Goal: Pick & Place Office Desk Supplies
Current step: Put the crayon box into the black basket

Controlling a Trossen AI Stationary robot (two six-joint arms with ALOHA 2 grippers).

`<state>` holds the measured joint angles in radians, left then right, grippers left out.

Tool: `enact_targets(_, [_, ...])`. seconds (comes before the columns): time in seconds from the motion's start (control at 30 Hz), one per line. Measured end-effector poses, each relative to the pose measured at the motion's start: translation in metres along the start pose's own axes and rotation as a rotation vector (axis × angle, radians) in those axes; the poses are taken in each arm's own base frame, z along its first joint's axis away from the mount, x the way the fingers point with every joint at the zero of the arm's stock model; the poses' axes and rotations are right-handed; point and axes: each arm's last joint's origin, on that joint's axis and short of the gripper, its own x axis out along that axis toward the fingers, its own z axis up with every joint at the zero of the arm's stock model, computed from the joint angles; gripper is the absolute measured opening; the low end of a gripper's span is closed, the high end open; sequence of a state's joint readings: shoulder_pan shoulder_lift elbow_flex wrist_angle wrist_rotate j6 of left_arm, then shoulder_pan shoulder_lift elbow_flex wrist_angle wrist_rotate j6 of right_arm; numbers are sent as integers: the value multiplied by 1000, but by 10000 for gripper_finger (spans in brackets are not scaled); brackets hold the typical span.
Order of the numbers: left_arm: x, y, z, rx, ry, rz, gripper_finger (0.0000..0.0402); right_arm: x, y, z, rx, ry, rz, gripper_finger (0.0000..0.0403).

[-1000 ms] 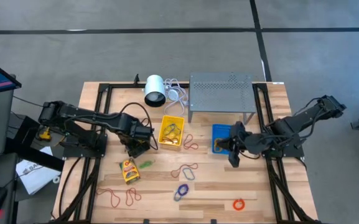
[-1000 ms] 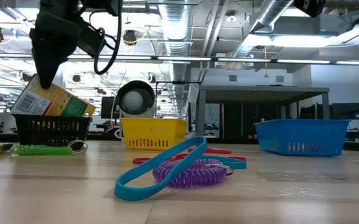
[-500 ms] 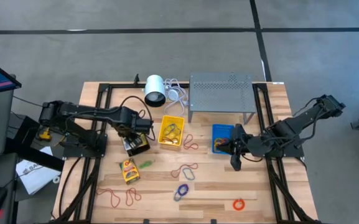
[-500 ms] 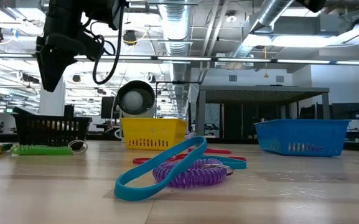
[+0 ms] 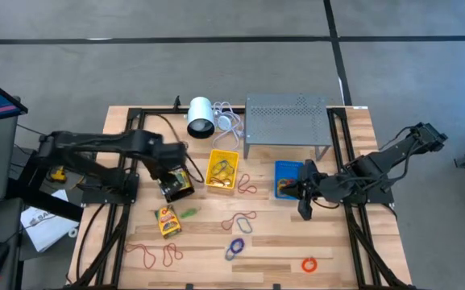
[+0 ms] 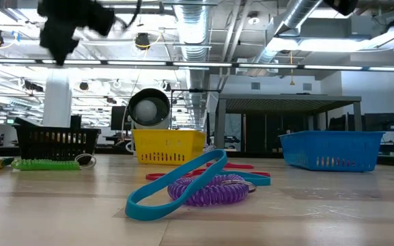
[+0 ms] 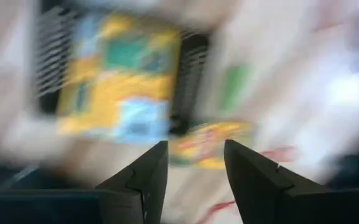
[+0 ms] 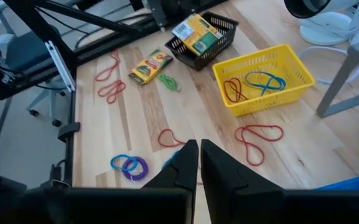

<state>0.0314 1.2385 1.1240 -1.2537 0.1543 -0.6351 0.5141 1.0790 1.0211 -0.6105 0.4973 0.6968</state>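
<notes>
Since 1 second ago the left hand (image 5: 170,163) has lifted out of the black bin (image 5: 176,185); then it stood in the bin with a yellow-and-green packet tilted up over the rim, and now that packet (image 8: 197,33) lies flat inside the bin. In the low view the hand has risen almost out of the top of the picture, clear above the bin. Its fingers (image 7: 148,177) are apart with nothing between them, touching nothing.

The right hand (image 5: 302,200) has hardly shifted: it hangs high over the desk just beside the blue bin (image 5: 288,178), on its near side. Its fingers (image 8: 182,168) are together and hold nothing.

A 2nd packet (image 5: 167,221) lies on the desk just near of the black bin, with a green band (image 5: 189,213) beside it. The yellow bin (image 5: 222,171) sits right of the black bin and holds red and blue bands. 2 red loops (image 5: 153,254) lie at the near left, a purple coil with a blue band (image 5: 234,247) near the middle, and an orange loop (image 5: 309,263) at the near right.
</notes>
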Motion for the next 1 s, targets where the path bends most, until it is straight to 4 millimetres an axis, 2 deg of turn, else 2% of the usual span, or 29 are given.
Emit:
enact_targets(0.17, [-37, -10, -19, 41, -276, -258, 162, 0, -4, -5, 9, 43, -34, 43])
enact_targets(0.3, [-39, -16, -45, 86, -493, -312, 163, 0, -5, -7, 45, 60, -51, 80])
enact_targets(0.37, [-30, -18, -57, 107, -542, -321, 160, -1, -5, -7, 46, 60, -51, 100])
enact_targets(0.47, [-4, -18, -72, 133, -537, -323, 156, -1, -6, -6, 47, 59, -50, 128])
enact_targets(0.7, [63, -29, -98, 313, -382, -227, 145, -3, -10, -2, 108, 39, -62, 161])
enact_targets(0.87, [86, -47, -106, 404, -288, -139, 138, 0, -14, 0, 136, 32, -82, 163])
enact_targets(1.0, [87, -64, -105, 465, -255, -95, 131, 1, -16, 3, 149, 21, -89, 157])
